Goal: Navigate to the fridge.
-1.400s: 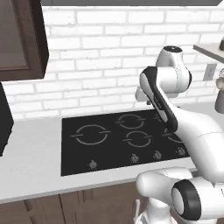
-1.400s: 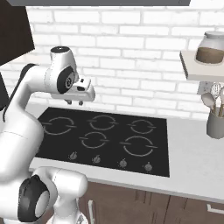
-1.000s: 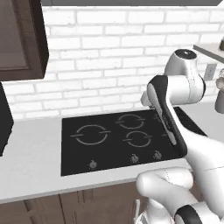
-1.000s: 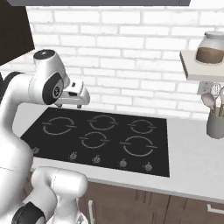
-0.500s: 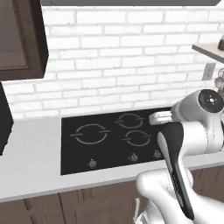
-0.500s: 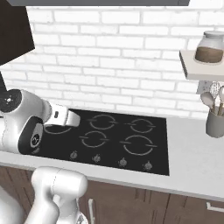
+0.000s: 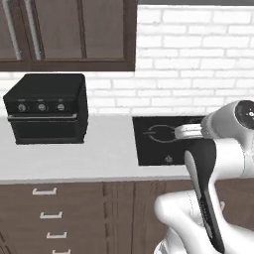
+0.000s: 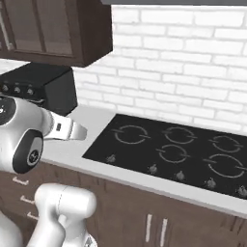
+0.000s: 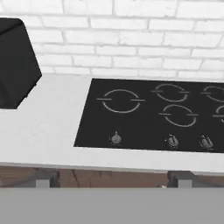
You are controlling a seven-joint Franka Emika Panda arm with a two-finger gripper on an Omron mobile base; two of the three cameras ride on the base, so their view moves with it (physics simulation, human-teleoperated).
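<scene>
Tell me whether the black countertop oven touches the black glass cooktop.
Apart. The left base view shows a bare strip of white counter between the black countertop oven and the black glass cooktop.

Black cooktop (image 9: 153,116) set in white counter (image 7: 104,154) — black toaster oven (image 7: 47,108) beside it

No legible text (anywhere here).

A white brick wall (image 7: 198,64) ran behind a pale grey counter (image 7: 104,154). A black cooktop (image 8: 178,154) lay flush in the counter, knobs along its front edge. A black countertop oven (image 7: 47,109) stood to its left, under dark wood upper cabinets (image 7: 69,32). Brown drawers (image 7: 49,213) with pale handles sat below.
</scene>
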